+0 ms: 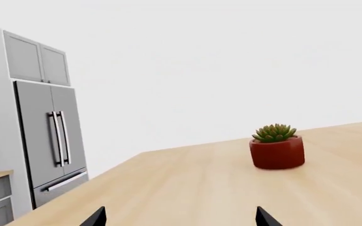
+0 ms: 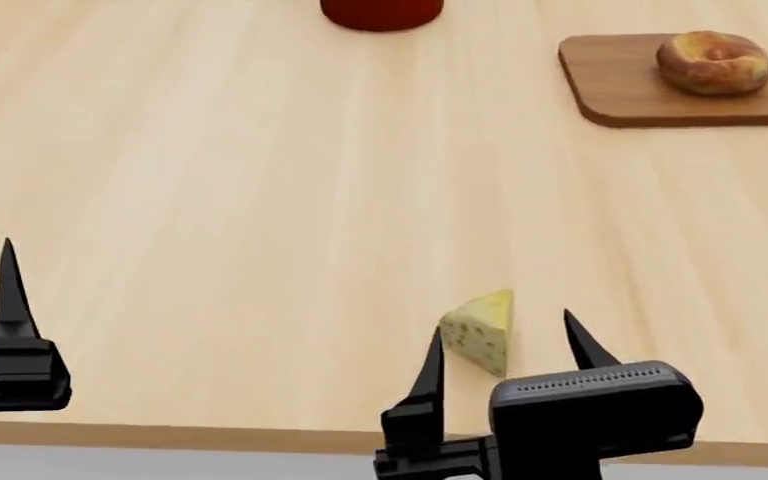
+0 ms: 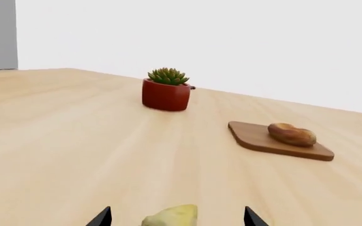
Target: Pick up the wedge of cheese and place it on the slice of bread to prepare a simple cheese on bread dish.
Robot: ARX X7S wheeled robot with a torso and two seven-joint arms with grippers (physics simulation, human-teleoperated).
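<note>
The wedge of cheese [image 2: 479, 329] sits between the right gripper [image 2: 504, 352]'s spread fingers, not grabbed yet. The slice of bread [image 2: 714, 61] waits at one o'clock. The left gripper [image 1: 179, 219] is spread wide, holding nothing.

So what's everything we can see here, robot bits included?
wedge of cheese: one, pale yellow with dark holes, on the table near its front edge, between the right tool's fingers
slice of bread: one, golden-brown, round, on the wooden board
wooden board: one, brown, far right of the table
potted succulent: one, green in a red pot, far side of the table
table: one, light wood
fridge: one, grey, beyond the table
cabinets: grey, above the fridge
left tool: black, open, empty
right tool: black, open around the cheese
</note>
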